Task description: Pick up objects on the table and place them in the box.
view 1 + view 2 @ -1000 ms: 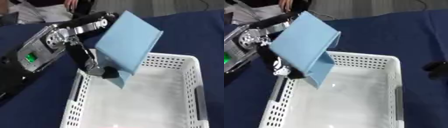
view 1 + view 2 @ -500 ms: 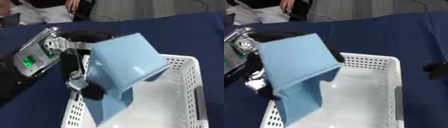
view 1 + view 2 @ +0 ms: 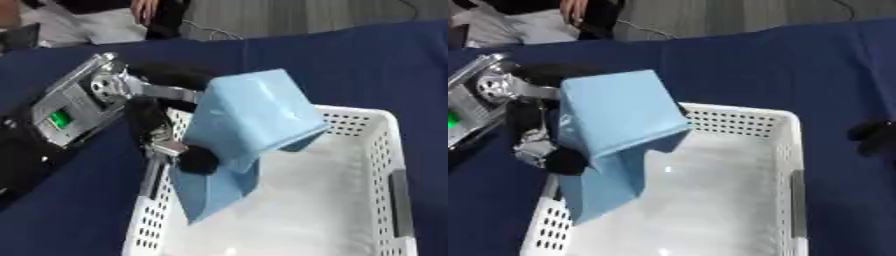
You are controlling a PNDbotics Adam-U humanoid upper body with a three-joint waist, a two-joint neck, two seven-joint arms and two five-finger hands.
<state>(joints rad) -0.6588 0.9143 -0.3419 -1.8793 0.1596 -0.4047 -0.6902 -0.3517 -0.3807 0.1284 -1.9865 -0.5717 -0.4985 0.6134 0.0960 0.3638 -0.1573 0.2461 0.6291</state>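
Left arm came in from the left over the dark blue worktop, silver and black with a green light on its side; left hand sat at the left rim of the white perforated box, fingers opening to let go of the light blue box, dark fingertip showing against the blue thing's lower left face; the light blue box was tilted, upper part over the left rim of the white box, lower end down inside it at the left wall, whether it touched the floor of the box could not be told; the white box lay on the worktop, right of the arm, its inside otherwise bare white, a slot handle in its right wall; right hand showed only as a dark shape at the right edge in the right eye view, apart from the white box, over the worktop; whether its fingers were spread or curled could not be told
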